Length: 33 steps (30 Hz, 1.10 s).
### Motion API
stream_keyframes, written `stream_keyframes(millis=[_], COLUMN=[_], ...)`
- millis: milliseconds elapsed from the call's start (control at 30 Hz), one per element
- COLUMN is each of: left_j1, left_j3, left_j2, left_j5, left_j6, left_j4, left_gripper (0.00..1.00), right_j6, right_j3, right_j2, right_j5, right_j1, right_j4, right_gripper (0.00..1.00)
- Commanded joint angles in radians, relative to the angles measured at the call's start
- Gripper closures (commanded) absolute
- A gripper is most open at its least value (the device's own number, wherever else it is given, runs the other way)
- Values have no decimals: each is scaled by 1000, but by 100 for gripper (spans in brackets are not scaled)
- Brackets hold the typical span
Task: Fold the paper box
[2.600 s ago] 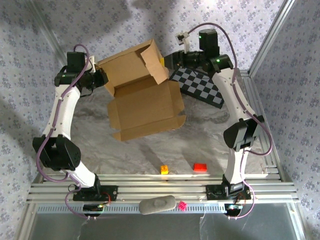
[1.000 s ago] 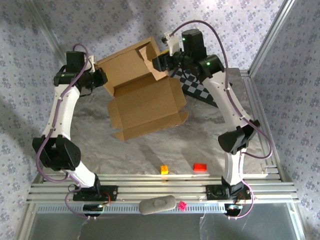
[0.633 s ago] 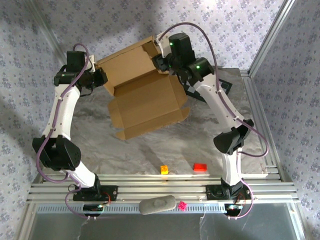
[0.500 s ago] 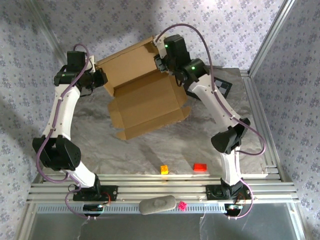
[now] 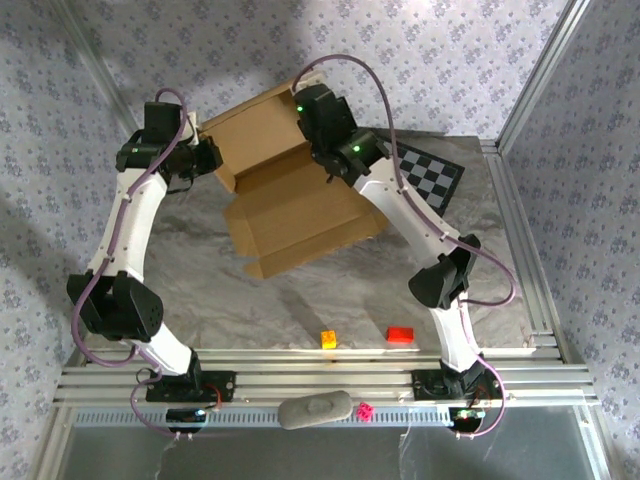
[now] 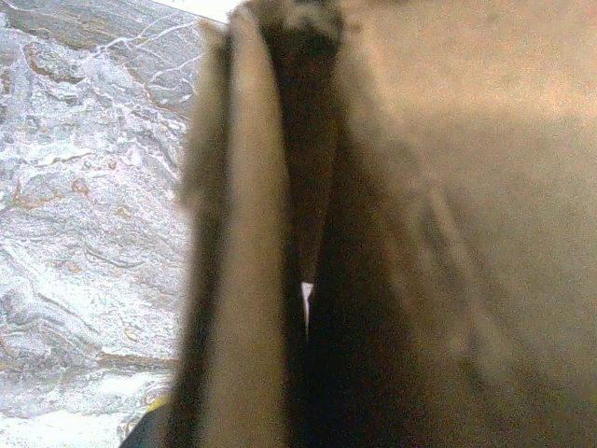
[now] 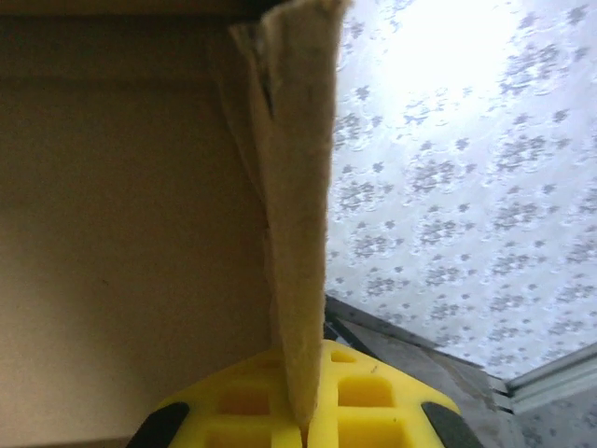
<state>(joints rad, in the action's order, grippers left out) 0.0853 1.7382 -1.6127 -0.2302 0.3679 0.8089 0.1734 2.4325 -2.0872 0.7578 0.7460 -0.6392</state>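
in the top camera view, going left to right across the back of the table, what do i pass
left arm's fingers → cardboard box → checkered board

Blurred brown paper box (image 6: 448, 187) flaps very close, dark fold between, marbled table (image 6: 84, 215) at left

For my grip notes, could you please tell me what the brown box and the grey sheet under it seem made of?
The brown paper box looks like matte corrugated cardboard: a thick fibrous cut edge shows in the right wrist view. The grey marbled table cover seems a crinkled sheet, perhaps plastic.
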Motion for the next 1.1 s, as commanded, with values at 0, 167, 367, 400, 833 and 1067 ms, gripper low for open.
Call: stream_keyframes(millis=[0, 167, 367, 400, 833, 1067], left_j1=[3, 8, 11, 11, 13, 13], left_j3=[52, 49, 43, 43, 53, 66], left_j2=[10, 14, 22, 25, 19, 17], left_j5=[34, 77, 94, 94, 94, 94], left_j6=[36, 71, 82, 83, 98, 95], left_j4=[-11, -13, -13, -14, -11, -2], left_gripper=[100, 100, 100, 100, 100, 100], right_j6=[37, 67, 56, 12, -262, -242], right_j3=[-16, -75, -72, -47, 2, -30], right_j2=[-7, -8, -4, -1, 92, 110], right_j5=[246, 387, 334, 281, -541, -526], right_j1=[9, 24, 24, 20, -151, -168], right_j4=[95, 163, 134, 81, -122, -124], right_gripper=[100, 100, 100, 100, 66, 55])
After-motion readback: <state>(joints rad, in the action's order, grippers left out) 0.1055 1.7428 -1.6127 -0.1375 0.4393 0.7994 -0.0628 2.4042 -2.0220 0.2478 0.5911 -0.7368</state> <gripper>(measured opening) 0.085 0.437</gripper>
